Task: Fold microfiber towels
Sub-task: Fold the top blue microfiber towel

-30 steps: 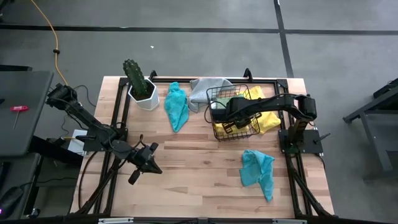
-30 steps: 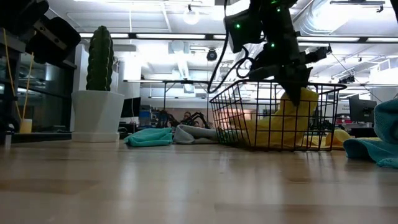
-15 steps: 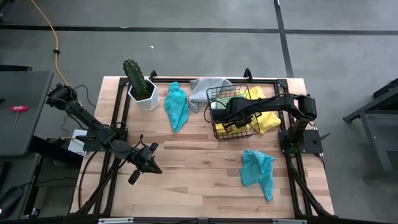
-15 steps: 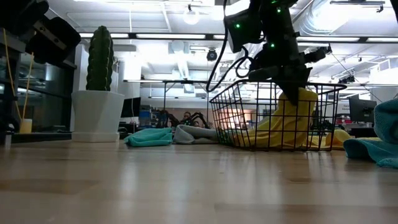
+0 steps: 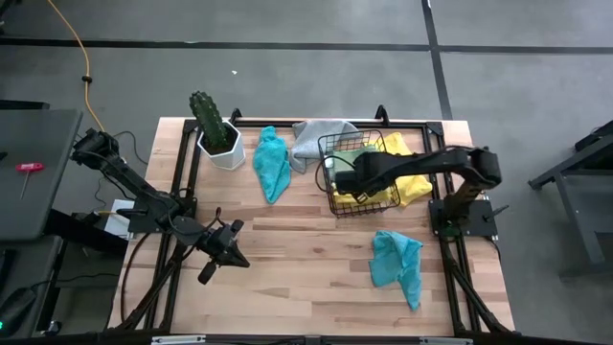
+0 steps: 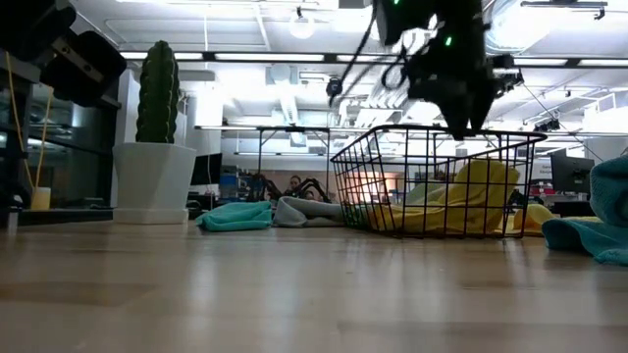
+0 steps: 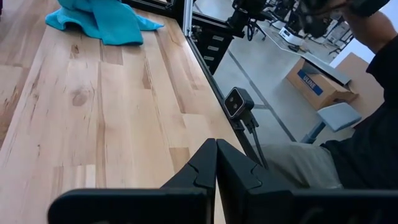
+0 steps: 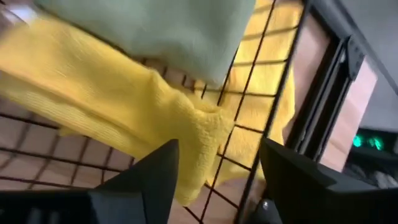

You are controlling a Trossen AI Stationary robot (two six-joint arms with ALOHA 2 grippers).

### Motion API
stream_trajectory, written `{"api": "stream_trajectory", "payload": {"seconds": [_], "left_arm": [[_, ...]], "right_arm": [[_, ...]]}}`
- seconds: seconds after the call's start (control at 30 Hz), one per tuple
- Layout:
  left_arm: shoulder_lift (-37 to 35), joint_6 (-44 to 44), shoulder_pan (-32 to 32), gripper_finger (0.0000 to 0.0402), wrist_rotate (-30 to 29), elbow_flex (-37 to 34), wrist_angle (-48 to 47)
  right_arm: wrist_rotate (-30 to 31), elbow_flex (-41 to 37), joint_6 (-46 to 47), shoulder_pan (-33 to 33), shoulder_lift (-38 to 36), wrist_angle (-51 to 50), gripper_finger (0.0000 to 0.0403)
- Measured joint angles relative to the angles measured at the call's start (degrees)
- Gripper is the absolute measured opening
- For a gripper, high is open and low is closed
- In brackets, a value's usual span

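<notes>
A black wire basket (image 5: pixel 330 155) stands at the table's far right. A yellow towel (image 8: pixel 118 106) lies in it under a light green one (image 8: pixel 155 31), and yellow cloth (image 5: pixel 412 184) spills past the basket's right side. My right gripper (image 8: pixel 217 180) hangs open just above the basket (image 6: pixel 432 181), over the yellow towel (image 6: pixel 476 196), and holds nothing. A teal towel (image 5: pixel 272 163) and a grey one (image 5: pixel 321 139) lie crumpled at the far edge. Another teal towel (image 5: pixel 397 266) lies near right. My left gripper (image 7: pixel 216 168) is shut and empty, above the near left of the table (image 5: pixel 230 247).
A cactus in a white pot (image 5: pixel 215 129) stands at the far left corner. Bare wood spreads across the middle and near part of the table (image 5: pixel 306 259). A person sits beyond the table's edge (image 7: pixel 367 124) in the left wrist view.
My right gripper has opened and let go of the yellow towel, then risen a little above the basket and turned. The towel, held up in a peak before, has slumped back into the basket.
</notes>
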Motion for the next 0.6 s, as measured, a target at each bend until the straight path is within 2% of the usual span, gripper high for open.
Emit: {"api": "stream_trajectory", "payload": {"seconds": [0.17, 0.3, 0.4, 0.47, 0.53, 0.6], "left_arm": [[0.0, 0.4, 0.0, 0.0000, -0.2, 0.0, 0.0], [0.0, 0.4, 0.0, 0.0000, -0.2, 0.0, 0.0], [0.0, 0.4, 0.0, 0.0000, -0.2, 0.0, 0.0], [0.0, 1.6, 0.1, 0.0000, -0.3, 0.0, 0.0], [0.0, 3.2, 0.5, 0.0000, -0.9, 0.0, 0.0], [-0.1, 5.0, 1.4, 0.0000, -2.0, 0.1, -0.2]], "right_arm": [[9.3, -0.1, 4.8, 6.7, -6.0, 4.7, 0.0220], [19.8, -5.5, 4.9, 14.0, -11.1, 19.8, 0.0220], [23.8, -15.0, -0.8, 18.7, -15.0, 40.7, 0.0220], [23.7, -22.7, -8.0, 20.8, -16.6, 59.6, 0.0220], [20.6, -29.8, -16.8, 22.1, -16.7, 81.1, 0.0220], [14.8, -35.4, -26.2, 22.3, -15.6, 102.5, 0.0220]]}}
